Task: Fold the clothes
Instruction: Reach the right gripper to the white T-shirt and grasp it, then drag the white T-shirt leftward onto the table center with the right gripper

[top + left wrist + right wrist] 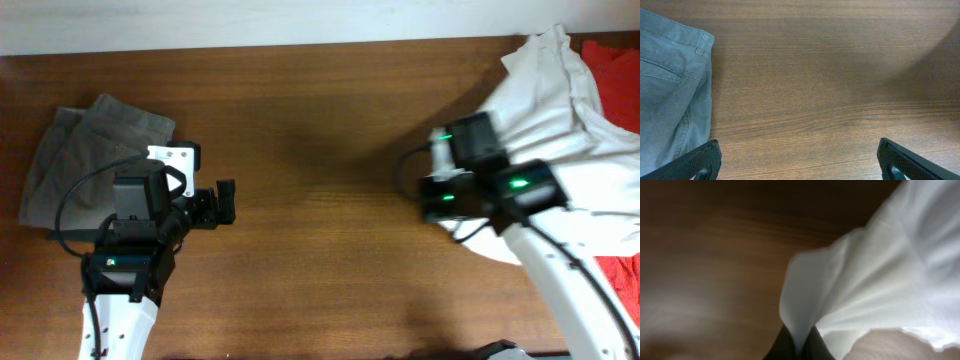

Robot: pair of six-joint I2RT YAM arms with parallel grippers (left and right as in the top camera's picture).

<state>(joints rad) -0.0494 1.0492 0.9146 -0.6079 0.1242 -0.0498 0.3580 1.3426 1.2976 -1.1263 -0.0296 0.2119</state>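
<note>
We see the white garment [560,90] bunched in a loose heap at the right end of the wooden table [320,110], with a red cloth [612,60] showing beside it at the far right edge. The right gripper [800,342] has its dark fingers [782,347] pinched tight on a fold of the white fabric. The fabric fans up and away from the grip above the tabletop, though that wrist view is blurred. The left gripper [799,161] stands with its jaws spread wide and holds nothing. It sits over bare wood, just beside the folded grey trousers [75,160] that lie at the left end of the table, well apart from the white garment.
</note>
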